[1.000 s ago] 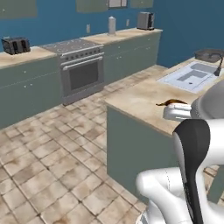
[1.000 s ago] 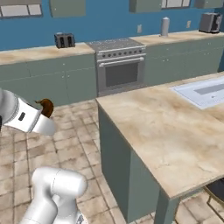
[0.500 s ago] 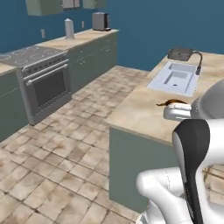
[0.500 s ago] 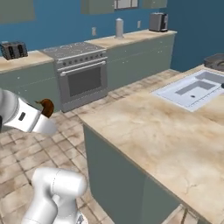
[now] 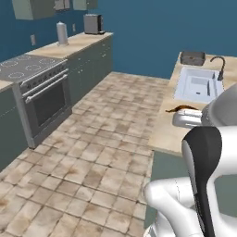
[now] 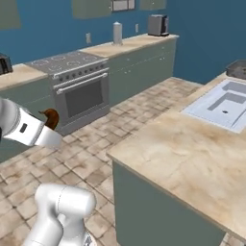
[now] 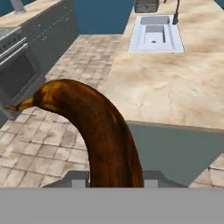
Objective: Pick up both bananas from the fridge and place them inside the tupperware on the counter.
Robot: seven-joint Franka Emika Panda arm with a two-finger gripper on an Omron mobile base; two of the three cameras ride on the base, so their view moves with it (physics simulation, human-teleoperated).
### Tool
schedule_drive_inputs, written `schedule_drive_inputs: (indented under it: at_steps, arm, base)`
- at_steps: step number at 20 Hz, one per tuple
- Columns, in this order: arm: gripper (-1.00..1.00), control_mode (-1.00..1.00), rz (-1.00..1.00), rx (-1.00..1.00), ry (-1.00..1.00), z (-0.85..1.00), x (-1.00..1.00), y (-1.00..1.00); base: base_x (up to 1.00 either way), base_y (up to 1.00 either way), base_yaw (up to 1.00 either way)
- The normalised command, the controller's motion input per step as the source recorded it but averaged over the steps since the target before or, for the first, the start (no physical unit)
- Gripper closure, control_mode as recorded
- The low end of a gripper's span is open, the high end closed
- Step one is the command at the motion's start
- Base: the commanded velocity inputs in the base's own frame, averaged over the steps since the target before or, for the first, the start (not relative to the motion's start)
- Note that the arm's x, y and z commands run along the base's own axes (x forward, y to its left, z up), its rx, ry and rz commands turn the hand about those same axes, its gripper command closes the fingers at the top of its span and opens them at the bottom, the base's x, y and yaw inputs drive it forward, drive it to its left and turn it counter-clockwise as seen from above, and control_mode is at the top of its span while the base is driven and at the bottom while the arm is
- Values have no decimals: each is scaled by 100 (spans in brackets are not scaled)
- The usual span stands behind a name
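**Banana in transit, desk ahead**

A blue-walled kitchen with tan floor tiles surrounds the marbled desk [image 7: 175,87], where a pale sink [image 7: 154,34] is set in and the dark tupperware [image 7: 146,5] sits at the far end beyond it.

The banana [image 7: 98,131] we carry is mostly brown, curving up from between the tips of the tool [image 7: 111,181], which is closed on its lower end. In the left base view its tip [image 5: 183,108] pokes out beside the arm, above the near part of the desk.

We judge the risks from here as follows. The hold is near one end, so the long free part could swing or slip during a quick reach. The tupperware is well away past the sink — a short release would drop the fruit into the basin or onto bare stone. The desk's near edge also lies between the arm and the goal — a low approach could clip it.
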Motion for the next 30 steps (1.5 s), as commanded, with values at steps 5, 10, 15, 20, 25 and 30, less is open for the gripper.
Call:
schedule_drive_inputs:
  at_steps: [5,10,15,20,25,30]
  arm:
    - [100,100,0,0,0,0,0,0]
    - [100,100,0,0,0,0,0,0]
    - [100,100,0,0,0,0,0,0]
    - [100,100,0,0,0,0,0,0]
    - [100,100,0,0,0,0,0,0]
    - [100,100,0,0,0,0,0,0]
  base:
    - [80,100,-44]
    - [84,100,-45]
    - [85,100,-46]
    - [97,100,-54]
    - [100,100,-57]
    - [97,100,-52]
